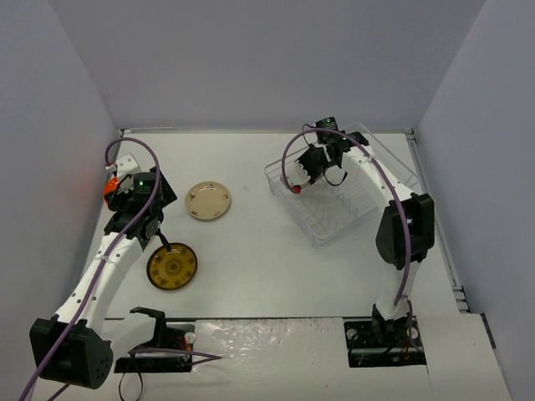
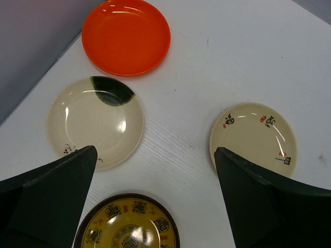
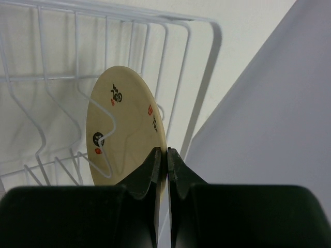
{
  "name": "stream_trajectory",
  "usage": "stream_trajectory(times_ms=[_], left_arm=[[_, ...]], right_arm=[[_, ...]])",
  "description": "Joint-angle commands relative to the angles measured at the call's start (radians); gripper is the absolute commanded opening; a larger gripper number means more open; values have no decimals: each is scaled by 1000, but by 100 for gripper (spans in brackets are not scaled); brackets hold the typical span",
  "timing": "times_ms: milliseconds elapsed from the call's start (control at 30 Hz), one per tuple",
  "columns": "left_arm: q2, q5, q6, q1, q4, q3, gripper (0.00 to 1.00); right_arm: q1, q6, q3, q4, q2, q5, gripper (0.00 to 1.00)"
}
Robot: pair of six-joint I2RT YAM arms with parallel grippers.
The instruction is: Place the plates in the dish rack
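In the left wrist view my left gripper (image 2: 155,151) is open and empty above the table. Below it lie an orange plate (image 2: 126,36), a cream plate with a dark patch (image 2: 94,121), a cream plate with characters (image 2: 253,137) and a dark brown plate with a yellow centre (image 2: 126,225). In the top view my left gripper (image 1: 138,196) hides most of the orange plate (image 1: 109,189). My right gripper (image 3: 166,152) is shut on the rim of another cream plate (image 3: 124,129), held upright among the dividers of the dish rack (image 3: 209,21).
In the top view the dish rack (image 1: 368,142) stands at the back right, next to the right wall, with my right gripper (image 1: 305,171) inside it. The cream plate (image 1: 208,201) and the brown plate (image 1: 172,267) lie left of centre. Grey walls enclose the table.
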Motion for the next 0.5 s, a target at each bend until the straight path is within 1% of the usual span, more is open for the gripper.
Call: stream_trajectory(times_ms=[0, 33, 167, 267, 333, 367, 467], left_arm=[[-2, -30, -8, 6, 11, 64, 97], [-2, -30, -9, 7, 9, 65, 97], [1, -30, -11, 5, 1, 70, 97], [0, -34, -10, 7, -1, 74, 97], [-2, -35, -8, 7, 1, 76, 97], [-2, -36, -8, 6, 1, 75, 97], [-1, -34, -6, 6, 1, 77, 97]], right_arm=[[-18, -285, 106, -102, 34, 27, 0], [-20, -285, 110, -107, 37, 24, 1], [-26, -286, 81, -68, 31, 14, 13], [-27, -281, 77, -63, 32, 8, 28], [-27, -277, 77, -62, 32, -2, 33], [-27, -276, 76, -63, 29, -9, 38], [-26, -260, 84, -61, 17, -29, 48]])
